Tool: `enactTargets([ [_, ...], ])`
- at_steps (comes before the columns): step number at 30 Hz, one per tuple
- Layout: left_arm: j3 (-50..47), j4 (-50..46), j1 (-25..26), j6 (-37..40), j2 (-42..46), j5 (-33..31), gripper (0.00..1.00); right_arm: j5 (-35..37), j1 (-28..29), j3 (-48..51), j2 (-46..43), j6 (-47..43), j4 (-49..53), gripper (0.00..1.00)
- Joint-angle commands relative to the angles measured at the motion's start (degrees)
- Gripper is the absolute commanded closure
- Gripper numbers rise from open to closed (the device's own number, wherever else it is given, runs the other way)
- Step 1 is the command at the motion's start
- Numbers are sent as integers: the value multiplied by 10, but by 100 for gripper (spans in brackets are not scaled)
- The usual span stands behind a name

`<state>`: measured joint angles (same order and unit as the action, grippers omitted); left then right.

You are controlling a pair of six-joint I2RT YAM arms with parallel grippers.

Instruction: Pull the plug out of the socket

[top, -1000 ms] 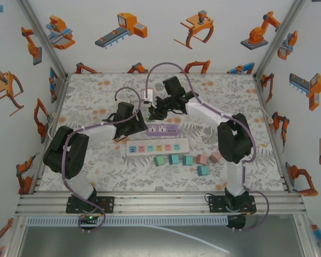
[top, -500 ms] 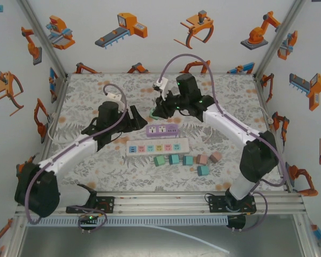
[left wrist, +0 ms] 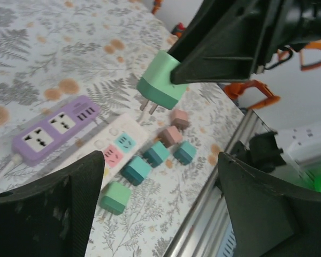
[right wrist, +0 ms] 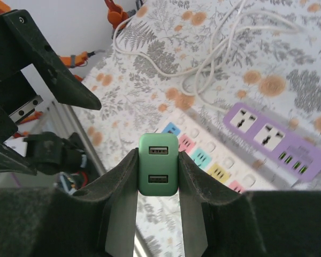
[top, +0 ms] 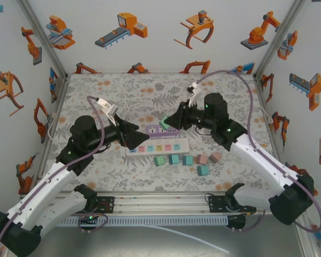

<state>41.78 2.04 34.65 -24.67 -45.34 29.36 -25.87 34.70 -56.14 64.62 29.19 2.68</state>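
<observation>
1. The green plug [right wrist: 158, 171] is out of its socket. Your right tool [right wrist: 158, 152] pinches it by its smooth sides, in the air near the purple strip [right wrist: 267, 134] at the centre of the top view. A jolt could let it slip and drop onto the table [top: 96, 96].
2. Your left tool [top: 138, 139] stands wide and empty, high above the white strip [top: 158, 146] — a careless swing down could shove that strip or the small coloured plugs [top: 187, 159] lower in the frame.
3. The tools face each other closely — crossing paths risks a collision.
</observation>
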Motion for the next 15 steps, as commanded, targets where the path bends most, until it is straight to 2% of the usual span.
enactTargets([
  [1,10,-25,22,32,16,64,12,51,-1,59,-79,116,-11,92],
  [5,8,-42,77,58,31,55,0,101,0,152,-176,191,-7,93],
  [11,0,-76,176,76,7,25,3,144,3,277,-294,268,38,91],
  [15,-20,-109,242,88,-16,-42,3,152,7,337,-330,316,55,90],
])
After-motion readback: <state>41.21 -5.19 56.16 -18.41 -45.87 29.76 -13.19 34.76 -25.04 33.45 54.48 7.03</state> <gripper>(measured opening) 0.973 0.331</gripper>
